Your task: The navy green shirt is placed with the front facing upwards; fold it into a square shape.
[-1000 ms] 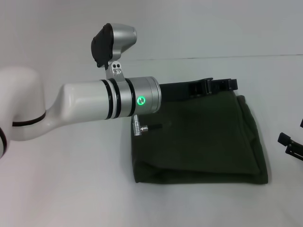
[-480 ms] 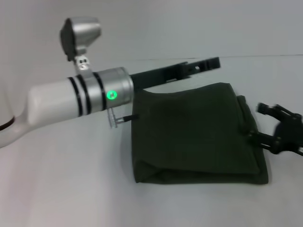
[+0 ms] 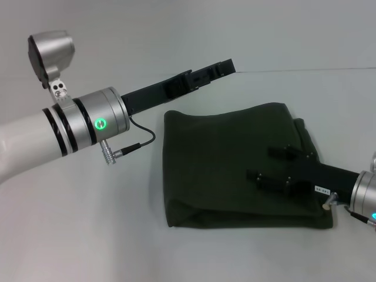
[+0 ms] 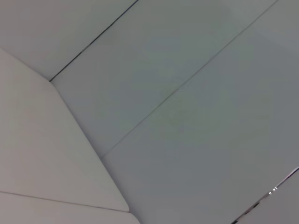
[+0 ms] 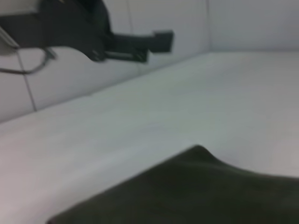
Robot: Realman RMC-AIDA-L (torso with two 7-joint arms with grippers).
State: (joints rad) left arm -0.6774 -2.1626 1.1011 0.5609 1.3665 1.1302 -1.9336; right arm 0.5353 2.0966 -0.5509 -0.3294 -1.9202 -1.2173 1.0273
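The navy green shirt lies folded into a rough square on the white table, with its lettering and label hidden. It also fills the bottom of the right wrist view. My right gripper is open and reaches in from the right, low over the shirt's right half. My left gripper is lifted off the shirt, above and behind its far left corner. It also shows far off in the right wrist view. The left wrist view shows none of the task's things.
The white table spreads to the left and front of the shirt. A pale wall stands behind it. My left forearm with its cable spans the left side above the table.
My left arm has pulled back to the left and lifted its gripper off the shirt's far edge. My right gripper has come in from the right over the shirt.
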